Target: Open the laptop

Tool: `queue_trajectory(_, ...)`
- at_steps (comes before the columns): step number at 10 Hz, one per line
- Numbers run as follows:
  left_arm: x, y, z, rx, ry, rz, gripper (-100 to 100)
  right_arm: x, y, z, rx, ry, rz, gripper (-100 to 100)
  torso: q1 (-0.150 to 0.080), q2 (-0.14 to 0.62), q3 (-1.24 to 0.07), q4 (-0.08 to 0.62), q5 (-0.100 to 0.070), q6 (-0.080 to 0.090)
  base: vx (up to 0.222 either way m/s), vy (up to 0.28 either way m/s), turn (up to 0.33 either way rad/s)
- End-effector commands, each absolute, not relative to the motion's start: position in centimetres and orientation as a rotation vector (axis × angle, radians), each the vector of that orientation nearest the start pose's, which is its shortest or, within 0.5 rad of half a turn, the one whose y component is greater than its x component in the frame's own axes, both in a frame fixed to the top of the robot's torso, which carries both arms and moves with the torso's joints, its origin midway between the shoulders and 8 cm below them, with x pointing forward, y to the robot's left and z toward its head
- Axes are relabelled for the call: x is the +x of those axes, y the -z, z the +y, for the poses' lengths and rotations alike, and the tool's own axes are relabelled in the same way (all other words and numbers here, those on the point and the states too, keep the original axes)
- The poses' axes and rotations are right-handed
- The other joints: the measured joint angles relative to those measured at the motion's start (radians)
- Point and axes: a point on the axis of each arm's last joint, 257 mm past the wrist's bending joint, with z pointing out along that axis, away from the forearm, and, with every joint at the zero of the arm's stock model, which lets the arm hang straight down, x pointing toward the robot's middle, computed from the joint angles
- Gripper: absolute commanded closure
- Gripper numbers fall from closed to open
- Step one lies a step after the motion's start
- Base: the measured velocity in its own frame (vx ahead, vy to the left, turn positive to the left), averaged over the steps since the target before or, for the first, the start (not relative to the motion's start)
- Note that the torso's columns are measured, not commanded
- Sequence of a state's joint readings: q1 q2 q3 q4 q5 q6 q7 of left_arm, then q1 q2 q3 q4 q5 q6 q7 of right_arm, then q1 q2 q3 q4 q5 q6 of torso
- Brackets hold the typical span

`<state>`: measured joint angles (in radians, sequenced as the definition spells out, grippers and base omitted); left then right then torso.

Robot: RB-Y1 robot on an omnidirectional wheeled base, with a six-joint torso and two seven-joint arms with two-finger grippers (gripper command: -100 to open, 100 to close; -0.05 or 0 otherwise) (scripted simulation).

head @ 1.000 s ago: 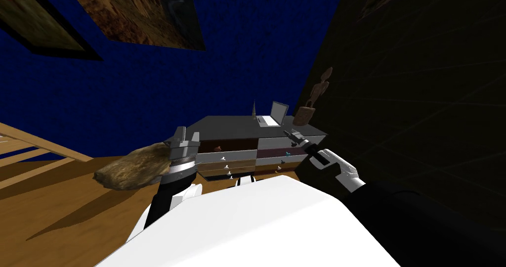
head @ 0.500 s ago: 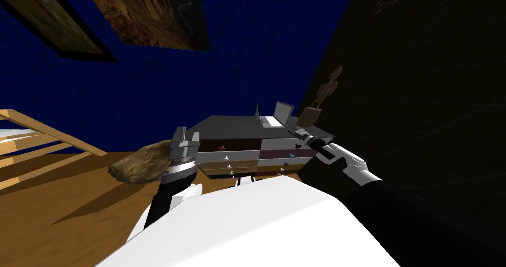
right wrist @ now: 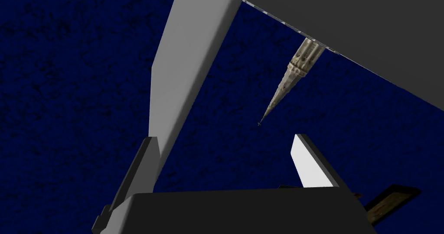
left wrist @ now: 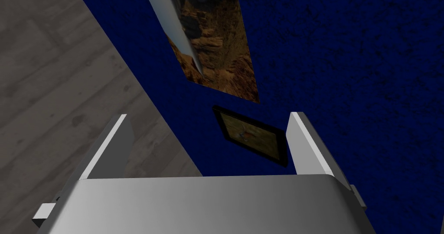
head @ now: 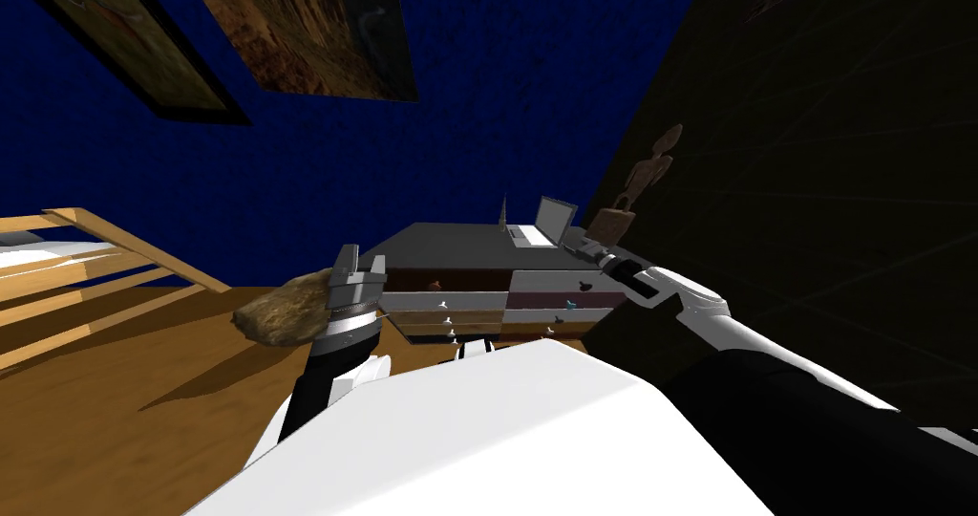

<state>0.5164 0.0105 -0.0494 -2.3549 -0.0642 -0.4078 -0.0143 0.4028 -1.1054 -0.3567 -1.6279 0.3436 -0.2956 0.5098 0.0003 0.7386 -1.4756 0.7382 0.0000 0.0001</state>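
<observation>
The left claw [head: 361,258] hangs released, well apart. The thin light grey laptop [head: 552,218], on the dark grey drawer chest [head: 449,243], has its raised lid inside the released right claw [right wrist: 223,137]; to finish the opening, I judge, this claw must push it back, minding the pale slim cone [right wrist: 288,82] beyond and the brown carved figure [head: 611,224] beside

Wooden floor [head: 115,415], matt grey laptop [head: 554,218]

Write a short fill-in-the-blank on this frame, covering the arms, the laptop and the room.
1. The arm stretched out to the laptop on the dresser is the robot's ____ arm.
2. The left gripper, raised away from the dresser, has its fingers ____.
3. The wall behind the dresser is dark ____.
Missing words: right; open; blue.
</observation>
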Motion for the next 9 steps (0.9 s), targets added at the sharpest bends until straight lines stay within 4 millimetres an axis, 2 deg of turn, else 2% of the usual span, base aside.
queue_trajectory(1,34.6,-3.4,25.7,-0.638,1.282,0.683,0,45.7,3.1,-56.5,-0.457,0.415,1.537,-100,0.0,0.0,0.0,0.0,0.0,0.0,0.01,0.03,0.067)
queue_trajectory(2,34.6,-3.4,25.7,-0.638,1.282,0.683,0,45.8,2.1,-57.9,-0.487,0.481,1.534,-100,0.0,-0.001,0.0,0.0,0.0,0.0,0.018,0.037,0.117)
queue_trajectory(3,34.6,-3.4,25.7,-0.638,1.282,0.683,0,45.9,1.8,-57.9,-0.499,0.486,1.533,-100,0.0,-0.001,-0.001,0.0,0.0,0.0,0.018,0.026,0.031)
queue_trajectory(7,34.6,-3.4,25.7,-0.638,1.282,0.683,0,46.7,-3.3,-62.0,-0.623,0.725,1.502,-100,0.0,-0.001,-0.001,0.0,0.0,0.0,0.015,0.033,0.082)
queue_trajectory(8,34.6,-3.4,25.7,-0.638,1.282,0.683,0,46.7,-3.5,-62.0,-0.629,0.728,1.501,-100,0.0,-0.001,0.0,0.0,0.0,0.0,0.016,0.021,0.023)
queue_trajectory(9,34.6,-3.4,25.7,-0.638,1.282,0.683,0,46.9,-4.8,-62.7,-0.654,0.777,1.491,-100,-0.001,0.0,0.0,0.0,0.0,0.0,0.014,0.018,0.042)
